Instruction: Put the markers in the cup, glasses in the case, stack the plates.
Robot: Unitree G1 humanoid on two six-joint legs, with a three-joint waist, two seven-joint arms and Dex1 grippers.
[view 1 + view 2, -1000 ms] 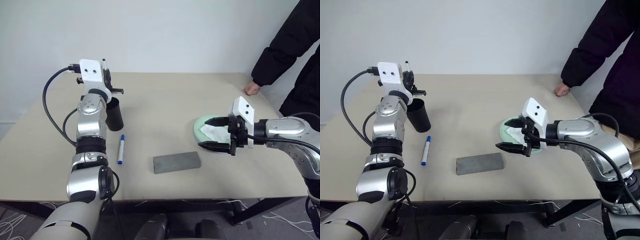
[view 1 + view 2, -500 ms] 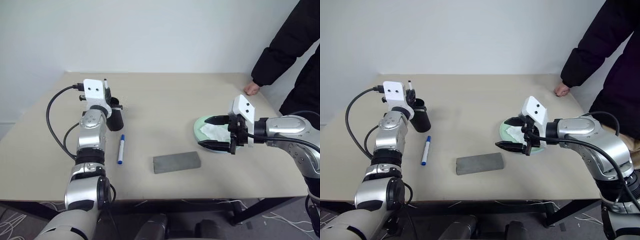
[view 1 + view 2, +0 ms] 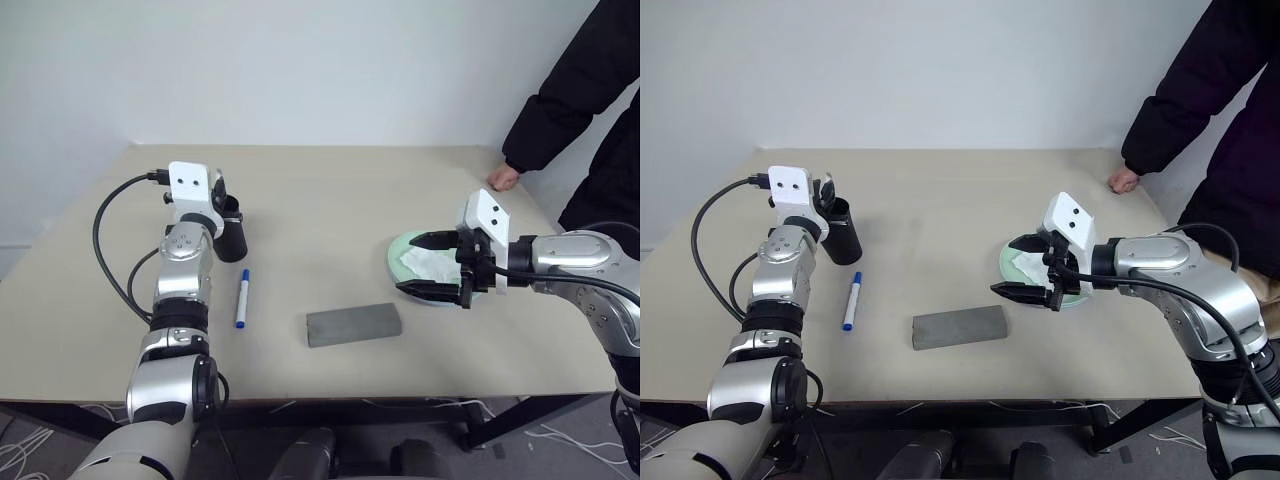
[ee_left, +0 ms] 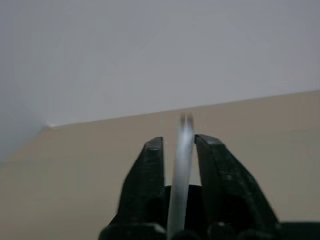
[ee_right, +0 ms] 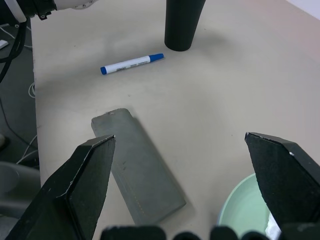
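My left gripper sits level just above the mouth of the black cup at the back left. Its fingers stand slightly apart, open, with a slim white marker loose and blurred between them. The blue-capped marker lies flat on the table in front of the cup. The grey case lies closed near the middle front. My right gripper hovers wide open beside the light green plate, holding nothing. The glasses are out of view.
A crumpled white tissue lies on the green plate. A person in a dark coat stands at the far right, one hand resting on the table's back corner. Bare tabletop stretches between the cup and the plate.
My left gripper sank onto the cup's mouth, then its fingers parted. The marker tip that stuck up above it now shows lower down. The right arm has kept still.
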